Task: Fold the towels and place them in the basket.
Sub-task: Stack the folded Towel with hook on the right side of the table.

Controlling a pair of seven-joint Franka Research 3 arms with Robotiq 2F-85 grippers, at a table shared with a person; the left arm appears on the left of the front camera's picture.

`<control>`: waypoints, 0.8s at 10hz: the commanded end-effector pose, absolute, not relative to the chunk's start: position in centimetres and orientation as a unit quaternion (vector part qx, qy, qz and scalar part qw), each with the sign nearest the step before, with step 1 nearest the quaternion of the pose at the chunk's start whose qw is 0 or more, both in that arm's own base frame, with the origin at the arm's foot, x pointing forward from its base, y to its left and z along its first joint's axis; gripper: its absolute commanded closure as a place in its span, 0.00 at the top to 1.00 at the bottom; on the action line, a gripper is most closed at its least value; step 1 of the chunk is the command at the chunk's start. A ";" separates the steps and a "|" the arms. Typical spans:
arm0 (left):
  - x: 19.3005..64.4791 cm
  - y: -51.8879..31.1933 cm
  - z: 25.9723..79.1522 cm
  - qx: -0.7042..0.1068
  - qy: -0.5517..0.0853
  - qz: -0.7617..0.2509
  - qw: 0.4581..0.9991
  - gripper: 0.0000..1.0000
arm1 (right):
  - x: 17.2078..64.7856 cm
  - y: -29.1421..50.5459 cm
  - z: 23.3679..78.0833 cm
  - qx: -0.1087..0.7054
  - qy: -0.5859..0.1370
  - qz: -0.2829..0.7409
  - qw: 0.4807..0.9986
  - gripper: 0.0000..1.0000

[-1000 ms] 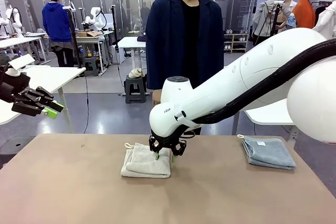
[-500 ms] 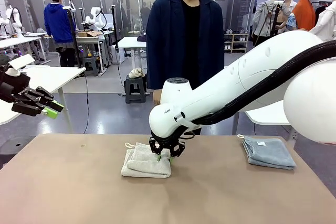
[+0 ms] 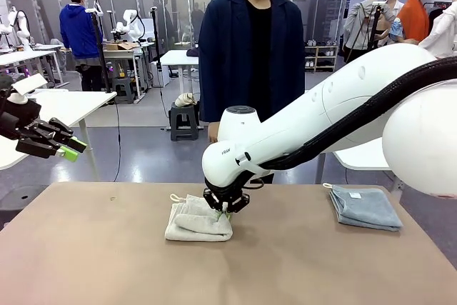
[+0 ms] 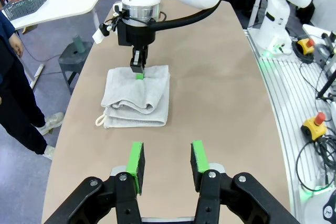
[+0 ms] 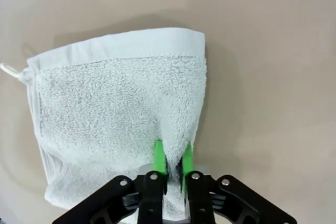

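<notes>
**Right claw pinched shut on cream towel edge**

Closed now, where a second ago stood open astride the towel's right edge; lowered slightly too, with the cloth bunched up at that edge. Right claw [image 3: 226,207], centre of the front view, green pads nipped on a thin ridge of the folded cream towel [image 3: 198,221]. In the right wrist view, the towel [image 5: 118,114] spreads up and left from the claw [image 5: 172,163], loop at far left, pinch at the lower right edge. Left claw [image 3: 66,149] unmoved at left edge of frame, raised off the table [image 3: 86,262], half open, holding nothing. Blue-grey towel [image 3: 365,206] folded at the right, well apart from both claws.
</notes>
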State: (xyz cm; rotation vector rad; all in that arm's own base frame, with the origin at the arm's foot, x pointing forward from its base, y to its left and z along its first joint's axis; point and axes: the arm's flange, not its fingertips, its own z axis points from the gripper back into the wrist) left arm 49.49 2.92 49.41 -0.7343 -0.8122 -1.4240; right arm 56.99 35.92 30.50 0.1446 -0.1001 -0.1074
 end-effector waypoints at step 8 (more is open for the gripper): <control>49.4 3.0 49.5 -0.320 -0.355 -0.622 0.620 0.47 | 57.0 35.9 30.6 0.074 -0.049 -0.048 0.995 0.11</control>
